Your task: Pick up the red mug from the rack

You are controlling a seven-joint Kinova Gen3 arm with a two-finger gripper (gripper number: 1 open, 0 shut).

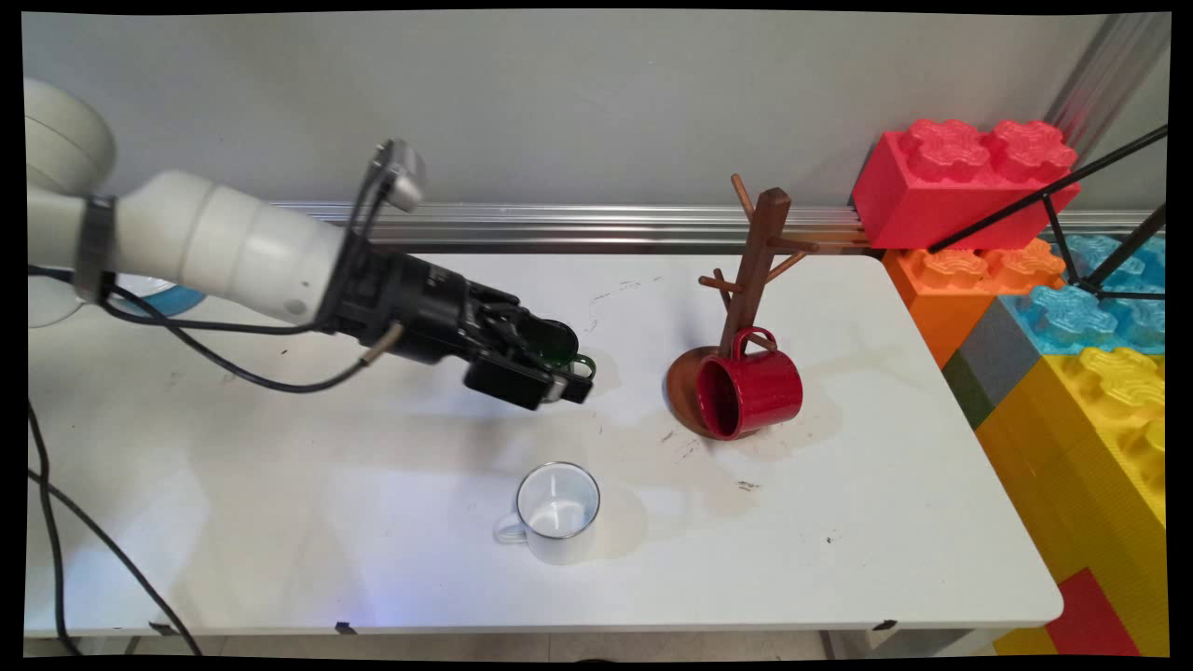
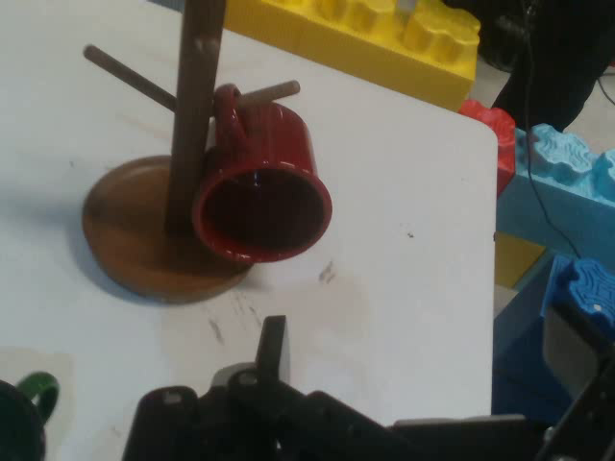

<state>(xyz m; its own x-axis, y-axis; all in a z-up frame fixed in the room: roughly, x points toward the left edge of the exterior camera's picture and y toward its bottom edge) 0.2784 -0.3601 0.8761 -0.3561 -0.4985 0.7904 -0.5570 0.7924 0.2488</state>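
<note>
My black gripper [image 1: 567,384] hangs low over the middle of the white table [image 1: 280,522], open, with nothing between its fingers [image 2: 274,341]. A dark green mug [image 1: 562,345] stands right behind it, mostly hidden; its handle [image 1: 584,363] pokes out to the right. In the hand view the green mug [image 2: 21,415] sits at the bottom left corner, beside the linkage. Ahead stands a brown wooden mug tree [image 1: 753,270] on a round base [image 2: 135,245]. A red mug [image 1: 748,393] hangs by its handle from a low peg, mouth tilted toward me.
A white enamel mug [image 1: 557,508] stands upright near the table's front edge. Big toy bricks in red [image 1: 960,186], orange, blue and yellow [image 1: 1090,419] are stacked past the table's right edge. A blue plate [image 1: 172,298] lies at the back left behind the arm.
</note>
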